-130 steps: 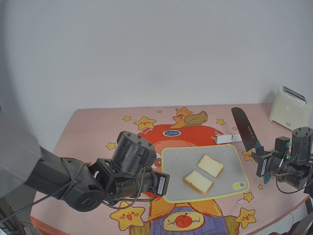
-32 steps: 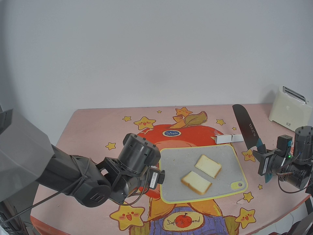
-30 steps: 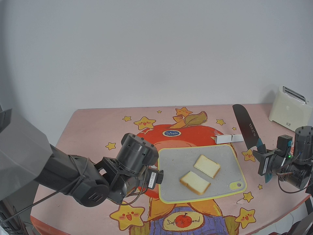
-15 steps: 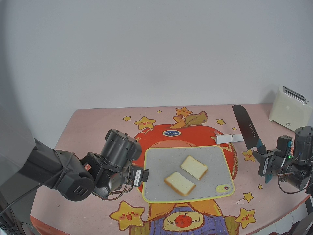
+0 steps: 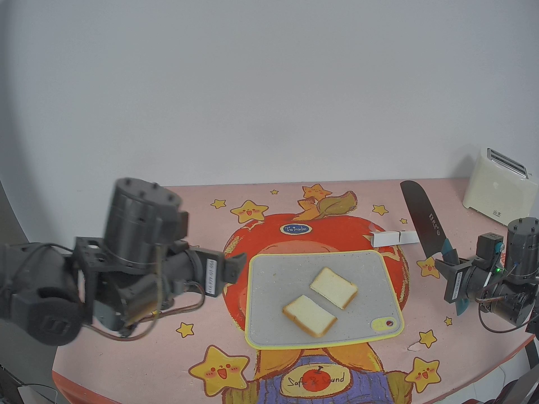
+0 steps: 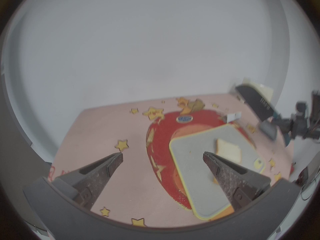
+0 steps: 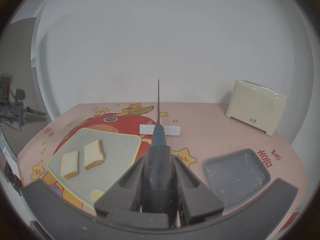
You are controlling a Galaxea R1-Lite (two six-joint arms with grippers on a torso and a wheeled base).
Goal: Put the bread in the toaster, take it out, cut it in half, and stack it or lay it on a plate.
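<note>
Pink table [image 5: 201, 222]: slick printed top; things on it may skid when nudged.
Board [image 5: 281, 276]: centre, toward 6 o'clock; light, likely to slide under a sideways push.
Toaster [image 5: 499, 189]: far 2 o'clock corner; no hazard judged.
Tray [image 7: 236, 175]: roughly 3 o'clock of the board, crumbs inside; any carry there crosses the right arm.
Knife [image 5: 424, 223]: 3 o'clock side, blade up, tip toward 12; a swing could strike the passing arm.
Left gripper [image 6: 162, 155]: 9 o'clock of the board, jaws spread wide, holding nothing.
Right gripper [image 7: 159, 157]: clamped on the knife handle; a slack hold would let it twist.
Bread [image 5: 309, 315]: two halves on the board, one at 1 o'clock of the other, near but apart; soft, may crush, or both get caught together.
</note>
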